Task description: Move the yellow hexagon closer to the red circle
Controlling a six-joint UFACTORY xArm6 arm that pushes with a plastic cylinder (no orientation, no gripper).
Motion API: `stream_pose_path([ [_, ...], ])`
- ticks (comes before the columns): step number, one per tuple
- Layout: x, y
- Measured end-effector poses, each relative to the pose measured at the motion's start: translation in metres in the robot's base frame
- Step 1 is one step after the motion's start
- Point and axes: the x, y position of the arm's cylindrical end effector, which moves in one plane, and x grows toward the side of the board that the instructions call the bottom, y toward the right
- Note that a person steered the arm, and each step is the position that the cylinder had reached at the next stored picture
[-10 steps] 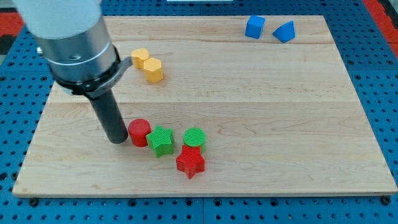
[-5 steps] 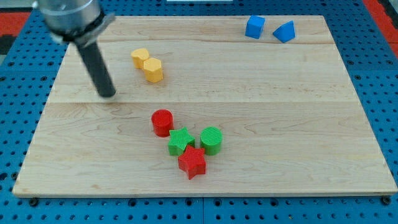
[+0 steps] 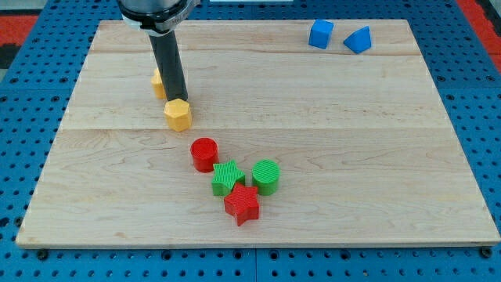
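Note:
The yellow hexagon (image 3: 178, 114) lies left of the board's middle, a short way up and left of the red circle (image 3: 204, 153). My tip (image 3: 178, 97) stands right at the hexagon's top edge, touching or nearly touching it. The rod hides most of a second yellow block (image 3: 158, 82) just above and to the left. No gripper shows.
A green star (image 3: 228, 178), a green circle (image 3: 266, 175) and a red star (image 3: 242, 204) cluster just below and right of the red circle. A blue cube (image 3: 320, 34) and a blue triangular block (image 3: 358, 39) sit at the view's top right. The wooden board (image 3: 352, 141) lies on a blue pegboard.
The red circle and the green and red cluster shifted right. My tip then swung up and right to the yellow blocks, and the yellow hexagon slid down and left, toward the red circle.

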Motion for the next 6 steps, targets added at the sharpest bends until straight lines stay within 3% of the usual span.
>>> stream_pose_path([
  [2,-0.016,-0.008],
  [4,0.094,0.011],
  [5,0.114,0.011],
  [6,0.068,-0.044],
])
